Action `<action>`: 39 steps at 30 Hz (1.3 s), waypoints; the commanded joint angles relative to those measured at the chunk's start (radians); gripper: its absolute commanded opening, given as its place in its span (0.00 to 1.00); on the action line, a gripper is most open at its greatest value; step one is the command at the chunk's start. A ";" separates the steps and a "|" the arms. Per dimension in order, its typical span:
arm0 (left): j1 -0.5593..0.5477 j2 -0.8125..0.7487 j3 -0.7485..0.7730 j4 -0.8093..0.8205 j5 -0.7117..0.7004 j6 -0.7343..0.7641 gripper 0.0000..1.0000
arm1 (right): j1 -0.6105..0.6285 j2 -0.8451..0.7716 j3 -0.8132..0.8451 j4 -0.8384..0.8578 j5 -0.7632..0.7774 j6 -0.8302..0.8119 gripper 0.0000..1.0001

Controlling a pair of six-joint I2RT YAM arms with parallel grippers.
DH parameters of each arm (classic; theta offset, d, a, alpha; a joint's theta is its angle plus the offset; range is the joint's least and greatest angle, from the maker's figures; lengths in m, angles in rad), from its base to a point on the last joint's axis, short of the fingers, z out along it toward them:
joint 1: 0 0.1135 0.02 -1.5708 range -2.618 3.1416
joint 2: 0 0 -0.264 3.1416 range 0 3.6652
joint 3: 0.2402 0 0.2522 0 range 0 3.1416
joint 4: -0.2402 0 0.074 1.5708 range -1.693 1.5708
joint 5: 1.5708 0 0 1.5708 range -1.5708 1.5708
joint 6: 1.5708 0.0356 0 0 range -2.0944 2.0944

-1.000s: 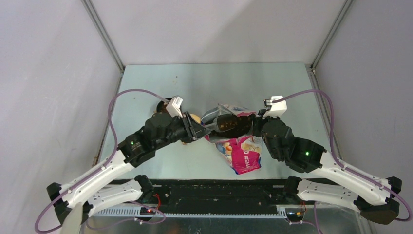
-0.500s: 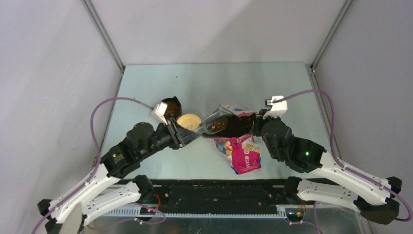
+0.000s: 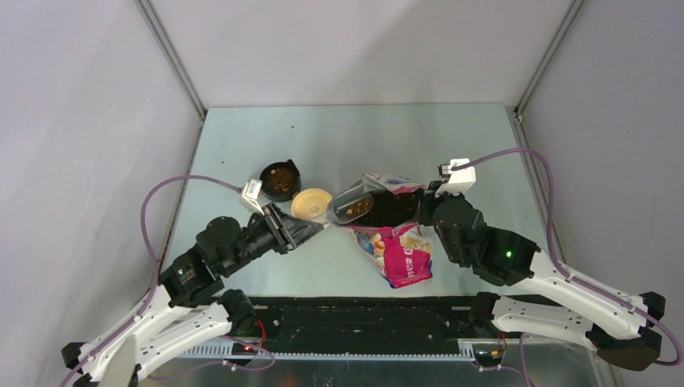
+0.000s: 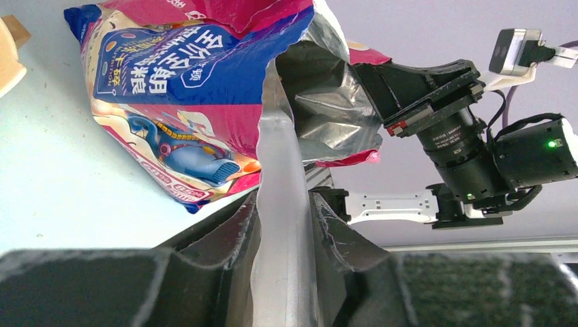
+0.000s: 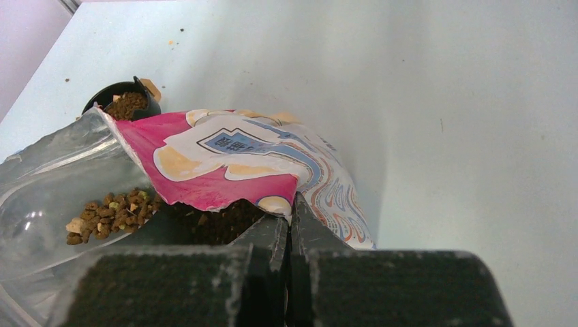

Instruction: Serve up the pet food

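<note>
Since a second ago: the left arm (image 3: 193, 270) has drawn back toward the near left corner. That uncovers the black cup and the tan dish, and the scoop has slid partway out of the bag mouth.
Bench (image 3: 355, 137): pale green, carrying all of it.
Bag (image 3: 399, 251): pink and blue, standing upright with its mouth held up.
Right tool (image 3: 425, 208): pinched tight on the bag's torn upper edge. The right wrist view shows this best, the jaws meeting on the foil.
Scoop (image 3: 352, 205): clear plastic, with its bowl at the bag mouth.
Left tool (image 3: 317, 229): narrowed on the scoop's handle. The left wrist view shows the handle squeezed between the fingers (image 4: 235, 235).
Black cup (image 3: 280, 179): on the bench beyond the left tool, with kibble inside.
Tan dish (image 3: 311, 202): just beside the cup.
Pet food (image 5: 109, 216): a small brown heap in the scoop's bowl, more of it dark inside the bag. The left wrist view shows none of it.
</note>
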 commanded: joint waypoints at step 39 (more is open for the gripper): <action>0.009 0.223 0.074 0.205 0.048 0.001 0.00 | -0.012 0.126 0.131 0.831 0.148 -0.425 0.00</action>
